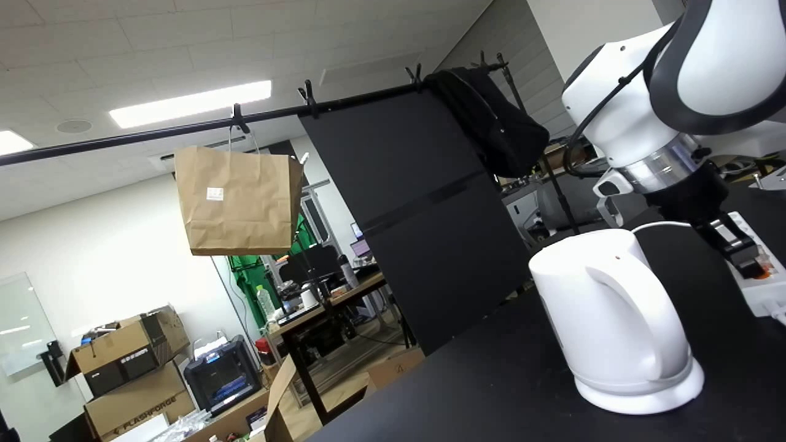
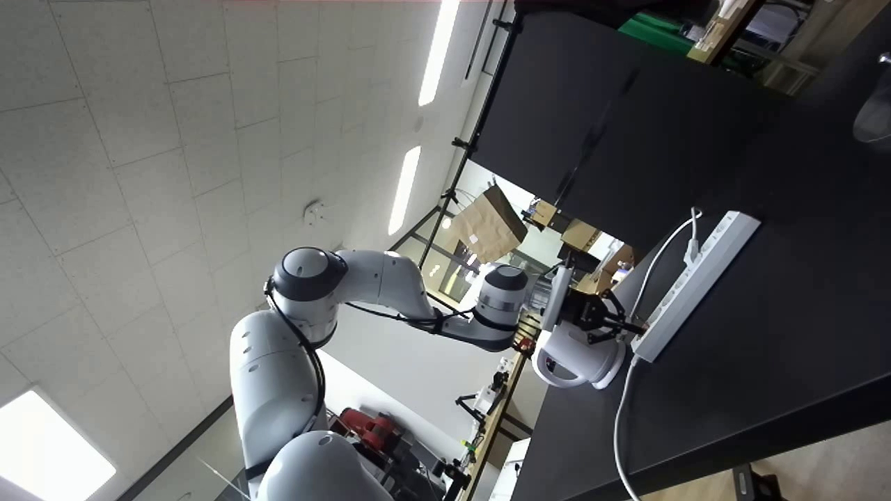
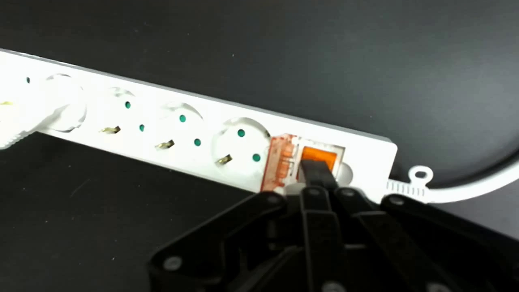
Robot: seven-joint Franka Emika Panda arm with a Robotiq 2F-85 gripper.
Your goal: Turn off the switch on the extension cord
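- Black gripper (image 3: pixel 318 167) at the end of a white robot arm (image 2: pixel 275 376), its two fingers together, tips over the orange switch (image 3: pixel 325 155) & covering part of it in the wrist view; can't tell if they touch.
- The switch sits in the face of the white extension cord (image 3: pixel 206 121), nr the end where a white cable (image 3: pixel 478 189) leaves; on/off pos. can't be read.
- Reddish see-thru flap (image 3: pixel 275 162) lies b/w the switch and the nearest socket (image 3: pixel 243 146).
- White plug (image 3: pixel 24 125) seated in the 4th socket from the switch, twd the opp. end.
- White kettle (image 1: pixel 589 319), upright on the black table (image 1: pixel 491 387) nr the extension cord, handle (image 1: pixel 649 310) in full sight in an exterior view; tabletop shows b/w the two.
- Brown paper bag (image 1: pixel 233 202) hangs in the bkgd, nr a black backdrop (image 1: pixel 417 209), in both exterior views.
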